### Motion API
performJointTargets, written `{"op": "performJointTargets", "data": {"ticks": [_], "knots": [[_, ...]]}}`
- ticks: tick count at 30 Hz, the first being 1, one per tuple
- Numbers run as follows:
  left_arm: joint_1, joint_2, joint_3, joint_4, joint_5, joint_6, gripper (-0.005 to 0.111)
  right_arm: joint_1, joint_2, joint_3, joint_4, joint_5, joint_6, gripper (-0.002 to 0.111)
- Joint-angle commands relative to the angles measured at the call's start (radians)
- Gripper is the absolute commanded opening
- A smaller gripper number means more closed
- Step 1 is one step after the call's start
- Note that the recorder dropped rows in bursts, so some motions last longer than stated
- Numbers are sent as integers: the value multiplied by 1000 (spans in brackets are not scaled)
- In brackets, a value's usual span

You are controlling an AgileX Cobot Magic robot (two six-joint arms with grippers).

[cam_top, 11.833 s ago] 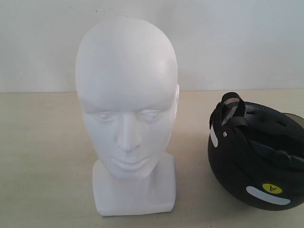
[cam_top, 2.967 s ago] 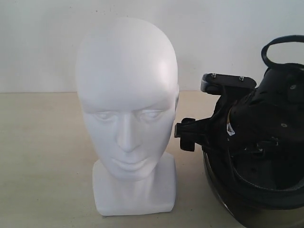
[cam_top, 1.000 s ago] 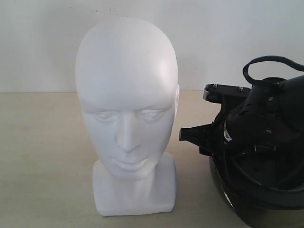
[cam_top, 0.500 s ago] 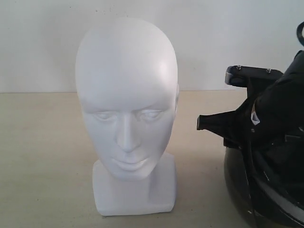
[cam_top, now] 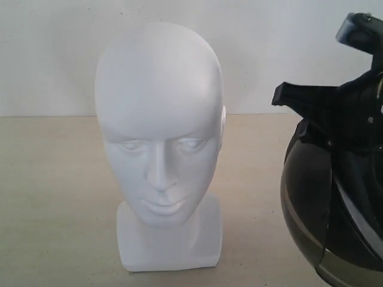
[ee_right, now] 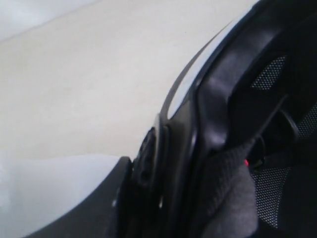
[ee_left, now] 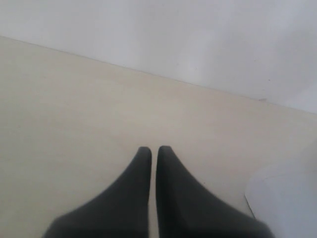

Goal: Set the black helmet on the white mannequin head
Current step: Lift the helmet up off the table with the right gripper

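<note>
Exterior view: white mannequin head [cam_top: 158,119] upright on its base, bare, facing the camera, a ready target. To its right and apart, black helmet [cam_top: 311,191] tilted visor-forward, rim pinched by right gripper [ee_right: 161,193], presumably for lifting. Beside the base, left gripper [ee_left: 154,153] idle, tips nearly together, empty. Plain beige table [cam_top: 54,197]; white wall [cam_top: 48,54].
</note>
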Motion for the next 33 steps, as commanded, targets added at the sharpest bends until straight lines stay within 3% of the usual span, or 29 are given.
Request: {"op": "performJointTargets", "data": {"ticks": [1, 7, 16, 26, 33], "knots": [[-9, -3, 4, -2, -3, 4, 4, -3, -65, -6, -114, -74, 125, 0], [-9, -3, 4, -2, -3, 4, 4, -3, -124, -6, -310, -109, 411, 0], [-9, -3, 4, -2, -3, 4, 4, -3, -135, -6, -745, -298, 1061, 0], [-9, -3, 4, -2, -3, 4, 4, -23, -143, -7, -855, -264, 1064, 0], [-9, -3, 4, -2, -3, 4, 4, -43, -154, -7, -884, -352, 1064, 0]]}}
